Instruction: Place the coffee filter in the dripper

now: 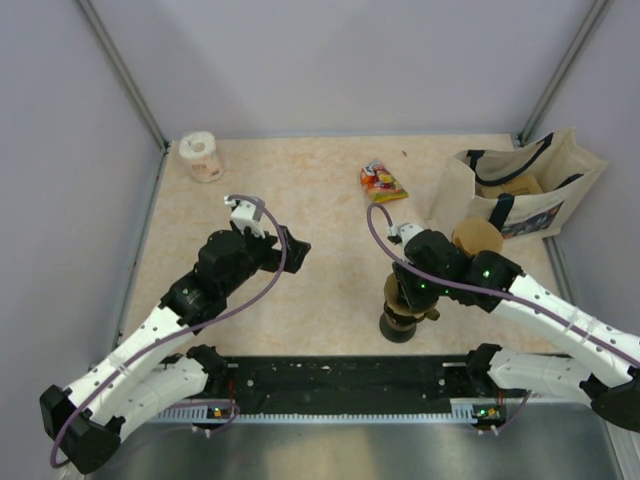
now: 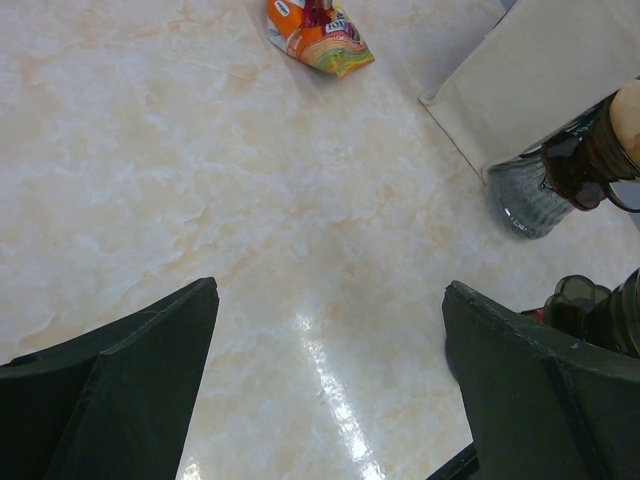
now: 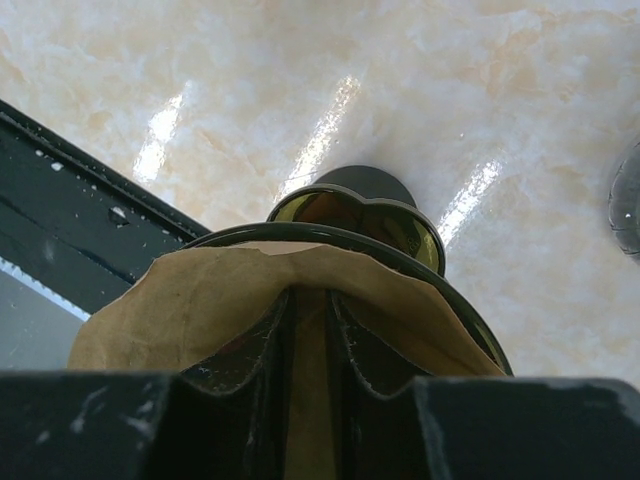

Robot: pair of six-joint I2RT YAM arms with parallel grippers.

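Observation:
My right gripper (image 1: 408, 298) (image 3: 312, 300) is shut on the brown paper coffee filter (image 3: 200, 300). It holds the filter down inside the rim of the olive-brown dripper (image 3: 360, 215) (image 1: 399, 312). The filter's folded edge runs up between the fingers. The dripper sits on a black cup (image 1: 398, 330), and its handle shows in the left wrist view (image 2: 578, 298). My left gripper (image 1: 292, 250) (image 2: 330, 290) is open and empty above the bare table, left of the dripper.
A glass cup (image 2: 525, 195) carrying a brown holder with a tan top (image 1: 477, 238) stands behind the right arm. A tote bag (image 1: 520, 190) is at the back right, a snack packet (image 1: 382, 181) at the back centre, a paper roll (image 1: 203, 156) at the back left.

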